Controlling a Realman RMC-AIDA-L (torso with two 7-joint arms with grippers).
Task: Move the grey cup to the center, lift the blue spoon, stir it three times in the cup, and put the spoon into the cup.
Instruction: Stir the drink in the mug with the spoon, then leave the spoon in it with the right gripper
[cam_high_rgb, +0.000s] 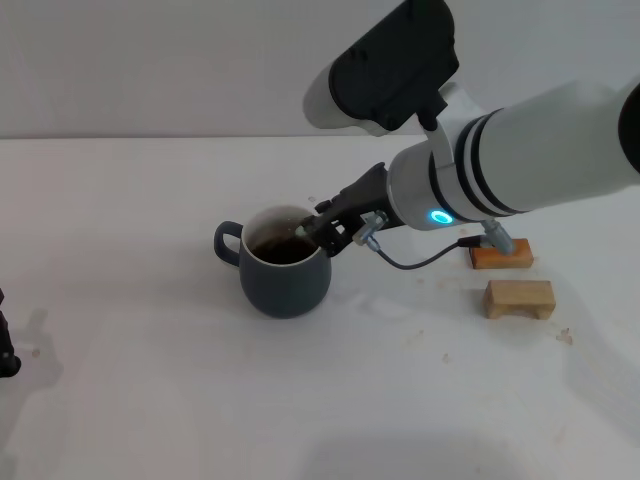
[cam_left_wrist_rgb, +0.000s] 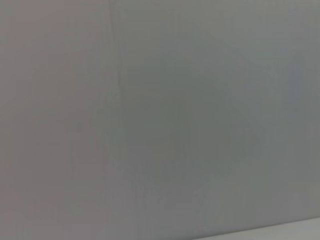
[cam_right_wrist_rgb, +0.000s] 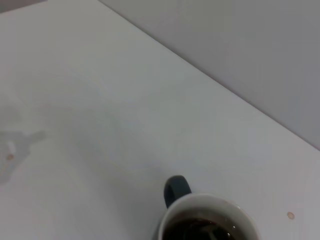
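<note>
The grey cup (cam_high_rgb: 285, 285) stands near the middle of the white table, handle to the left, with dark brown liquid inside. My right gripper (cam_high_rgb: 318, 232) reaches in from the right and sits over the cup's right rim, fingers close together on a pale sliver of the blue spoon (cam_high_rgb: 299, 232) that dips into the liquid. In the right wrist view the cup's white rim (cam_right_wrist_rgb: 200, 202) shows, with a pale streak of the spoon (cam_right_wrist_rgb: 209, 231) in the liquid. My left gripper (cam_high_rgb: 5, 350) is parked at the table's left edge.
An orange block (cam_high_rgb: 500, 255) and a pale wooden block (cam_high_rgb: 520, 298) lie to the right of the cup, under my right arm. A dark cable (cam_high_rgb: 410, 262) hangs from the right wrist. The left wrist view shows only a blank grey surface.
</note>
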